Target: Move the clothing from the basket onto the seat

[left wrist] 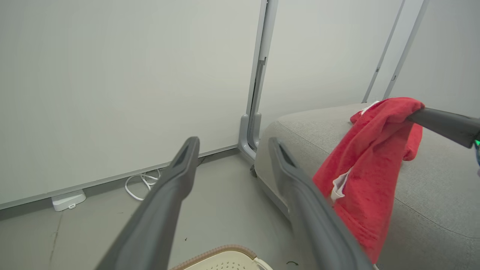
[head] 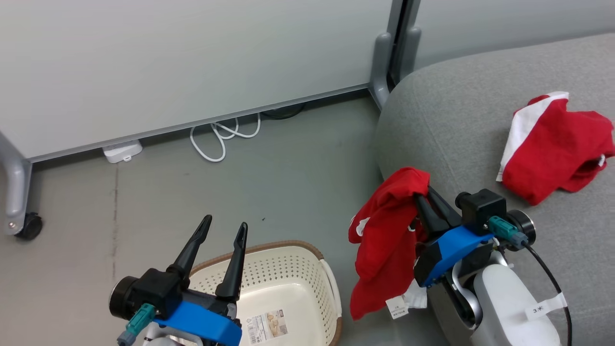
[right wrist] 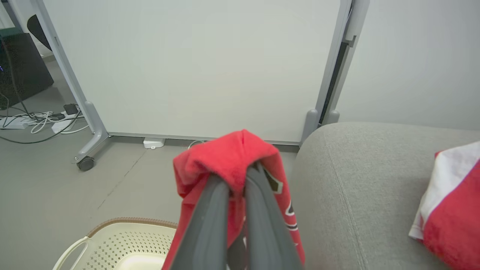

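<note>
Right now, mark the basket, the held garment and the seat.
basket [head: 276, 266], head view, perforated far wall.
held red garment [head: 384, 228], head view, hanging front.
seat [head: 456, 120], head view, grey cushion top.

Cream-white perforated plastic basket [head: 288, 269], near side cut off by the lower edge; tips of the right gripper [head: 425, 193] buried in hanging red garment [head: 384, 240]; white label [head: 397, 307] print illegible.

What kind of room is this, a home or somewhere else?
Likely a lab or office corner staged as a living room: pale partition panels on wheeled feet, loose cables on a bare grey floor, and a grey sofa seat.
</note>
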`<state>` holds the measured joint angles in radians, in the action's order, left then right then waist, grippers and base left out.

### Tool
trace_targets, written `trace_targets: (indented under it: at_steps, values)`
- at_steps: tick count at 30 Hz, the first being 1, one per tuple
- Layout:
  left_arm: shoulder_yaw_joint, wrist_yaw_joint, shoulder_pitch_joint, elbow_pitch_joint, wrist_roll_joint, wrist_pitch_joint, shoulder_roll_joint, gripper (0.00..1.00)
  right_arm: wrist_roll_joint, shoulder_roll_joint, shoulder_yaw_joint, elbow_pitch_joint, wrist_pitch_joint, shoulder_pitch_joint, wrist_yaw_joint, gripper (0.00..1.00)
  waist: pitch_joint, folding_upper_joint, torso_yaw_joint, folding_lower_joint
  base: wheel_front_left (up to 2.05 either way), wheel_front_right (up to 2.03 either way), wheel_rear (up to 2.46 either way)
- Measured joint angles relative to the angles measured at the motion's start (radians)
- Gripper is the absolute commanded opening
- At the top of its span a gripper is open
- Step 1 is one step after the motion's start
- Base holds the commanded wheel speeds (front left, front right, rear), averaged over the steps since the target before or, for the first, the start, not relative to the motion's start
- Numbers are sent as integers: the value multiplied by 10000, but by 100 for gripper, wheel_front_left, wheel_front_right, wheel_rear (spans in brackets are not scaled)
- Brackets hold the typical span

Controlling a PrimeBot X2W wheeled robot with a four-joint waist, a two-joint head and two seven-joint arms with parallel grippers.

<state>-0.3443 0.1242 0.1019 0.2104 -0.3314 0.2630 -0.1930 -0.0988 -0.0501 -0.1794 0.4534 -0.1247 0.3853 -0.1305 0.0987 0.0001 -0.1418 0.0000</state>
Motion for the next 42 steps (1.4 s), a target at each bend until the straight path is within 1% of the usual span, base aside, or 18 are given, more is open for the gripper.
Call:
trace_targets:
  at_steps: [6, 13, 20, 21, 26, 33, 38, 42]
  values:
    - [-8, 52, 2, -90, 159, 0, 56, 100, -92, 2, -92, -221, 17, -22, 0, 0, 87, -1, -596, 0, 0, 0, 0]
    - [-251, 54, 34, 100, 58, 0, -94, 100, -201, 2, -182, -284, 0, -69, 0, 0, 205, 0, -1467, 0, 0, 0, 0]
    - [-265, 56, 68, 313, -23, 0, -245, 100, -439, -2, -309, -278, -104, -96, 0, 0, 329, 0, -2353, 0, 0, 0, 0]
    - [-251, 56, 90, 347, -33, 0, -265, 100, -485, -2, -332, -261, -134, -95, 0, 0, 376, 0, -2588, 0, 0, 0, 0]
    - [-295, 56, 96, 397, -46, 0, -284, 100, -560, -2, -314, -161, -259, -96, 0, 0, 500, 0, -3088, 0, 0, 0, 0]
    - [-314, 56, 186, 395, -75, 0, -311, 100, -631, -2, -311, -54, -351, -96, 0, 0, 587, 0, -3384, -1, 0, 0, 0]
    - [-311, 56, 187, 337, -92, 0, -280, 100, -662, -2, -226, -23, -362, -36, 0, 0, 628, 0, -3353, 0, 0, 0, 0]
    - [-284, 56, 185, 282, -86, 0, -272, 100, -548, 2, 29, -73, -359, 359, -2, 0, 736, 0, -3309, -1, 0, 0, 0]
